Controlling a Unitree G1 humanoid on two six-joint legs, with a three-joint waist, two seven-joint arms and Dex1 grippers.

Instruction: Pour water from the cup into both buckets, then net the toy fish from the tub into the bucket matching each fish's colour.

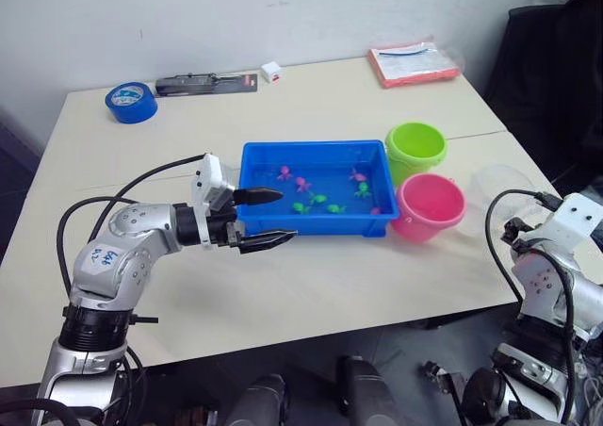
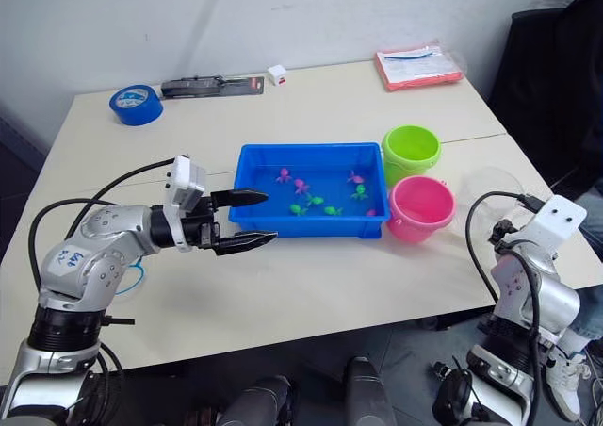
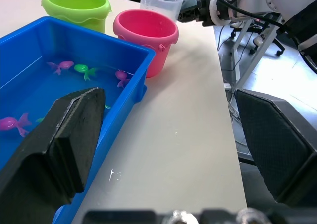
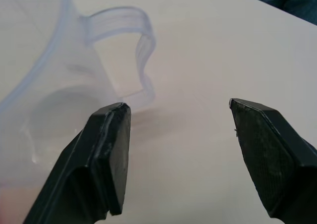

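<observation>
While no label reads clearly, left gripper (image 1: 267, 219) jaws wide, empty, at tub (image 1: 252, 221); right gripper (image 4: 178, 149) likewise beside cup (image 4: 44, 85)

The two head views are looking forward and down over the table (image 1: 311, 285), with the tub (image 1: 316, 188) near the centre of both. The left wrist camera is looking low and close along the tub's rim toward the buckets (image 3: 146, 31). The right wrist camera is sitting very close to the cup (image 4: 54, 70), beyond the buckets from the tub.

tub (image 1: 316, 153) bright blue | buckets lime green (image 1: 415, 147), pink (image 1: 429, 205) | fish (image 1: 303, 184) (green, magenta) | cup (image 4: 54, 75) clear
</observation>
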